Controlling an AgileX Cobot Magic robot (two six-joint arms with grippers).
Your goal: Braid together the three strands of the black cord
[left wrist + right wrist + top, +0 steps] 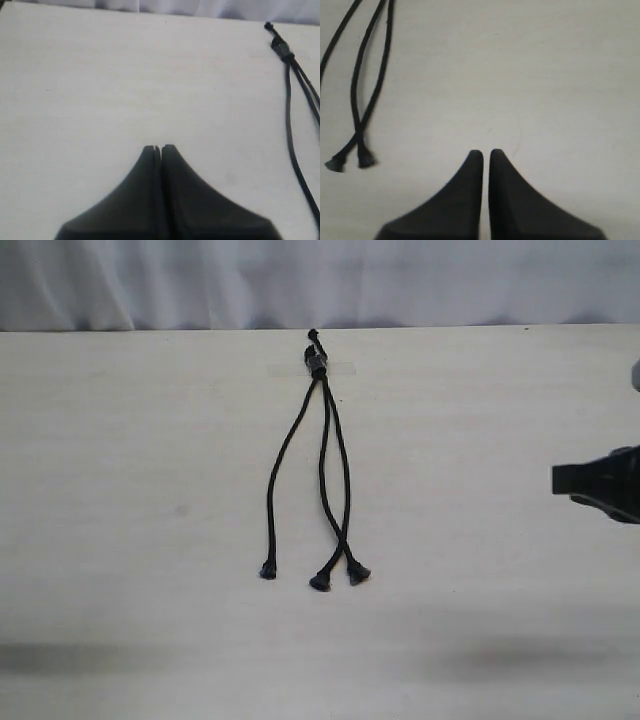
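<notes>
The black cord (pixel 318 364) lies on the pale table, its knotted top held down by a strip of clear tape (pixel 342 368). Three strands run toward the front edge. The left strand (pixel 283 462) lies apart from the others and ends in a flared tip (pixel 267 571). The other two cross just above their tips (pixel 320 582) (pixel 358 574). My right gripper (pixel 560 480) hovers far to the right of the strands, shut with only a hairline gap and nothing in it (pixel 486 155). My left gripper (pixel 158 148) is shut and empty, left of the cord (pixel 281 46).
The pale wooden table (pixel 140 500) runs back to a white curtain (pixel 150 280) behind its far edge. Blurred dark shadows lie along the near edge of the table.
</notes>
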